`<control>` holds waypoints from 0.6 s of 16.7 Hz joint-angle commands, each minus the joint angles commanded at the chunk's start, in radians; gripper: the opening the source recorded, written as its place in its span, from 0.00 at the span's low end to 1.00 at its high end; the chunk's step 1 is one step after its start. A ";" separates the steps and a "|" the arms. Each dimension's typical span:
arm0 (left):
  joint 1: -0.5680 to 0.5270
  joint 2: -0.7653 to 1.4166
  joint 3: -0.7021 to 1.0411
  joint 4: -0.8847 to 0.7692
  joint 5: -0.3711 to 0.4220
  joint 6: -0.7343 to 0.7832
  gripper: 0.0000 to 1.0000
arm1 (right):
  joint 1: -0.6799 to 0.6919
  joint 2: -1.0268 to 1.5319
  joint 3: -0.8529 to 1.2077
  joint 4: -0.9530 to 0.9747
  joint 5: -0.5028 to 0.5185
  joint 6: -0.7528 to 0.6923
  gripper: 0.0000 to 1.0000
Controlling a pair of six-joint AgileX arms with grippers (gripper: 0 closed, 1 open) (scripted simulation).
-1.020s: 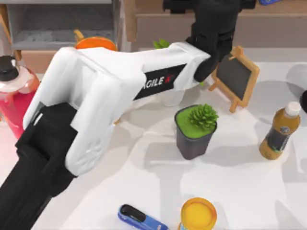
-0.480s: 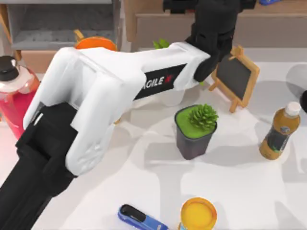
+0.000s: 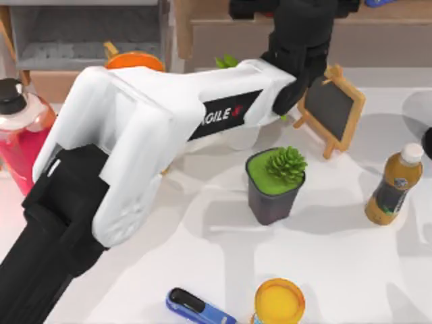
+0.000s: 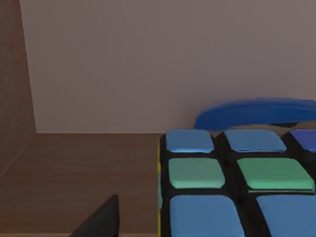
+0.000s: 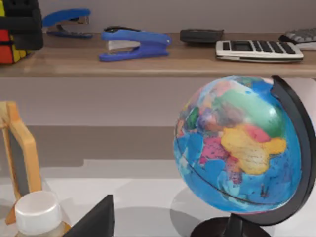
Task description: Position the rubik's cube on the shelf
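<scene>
Top view: your left arm reaches from the near left corner across the table to the shelf at the far edge, its wrist over the board. Plant pot, small chalkboard, juice bottle and pink bottle stand on the table below.

Left wrist view: cube close up, blue and green squares facing you, resting on the shelf board by the upright, a blue stapler just behind it. Claw state: you cannot tell.

Right wrist view: left gripper is around the cube on the shelf. A globe stands nearby (right arm parked beside it).

Handling: you can treat the cube as light, rigid and smooth-faced; grip two opposite flat faces.
</scene>
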 joint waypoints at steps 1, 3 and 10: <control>0.000 0.000 0.000 0.000 0.000 0.000 1.00 | 0.000 0.000 0.000 0.000 0.000 0.000 1.00; -0.003 0.000 0.000 0.000 0.000 0.000 1.00 | 0.000 0.000 0.000 0.000 0.000 0.000 1.00; 0.001 -0.152 -0.273 0.251 0.269 0.231 1.00 | 0.000 0.000 0.000 0.000 0.000 0.000 1.00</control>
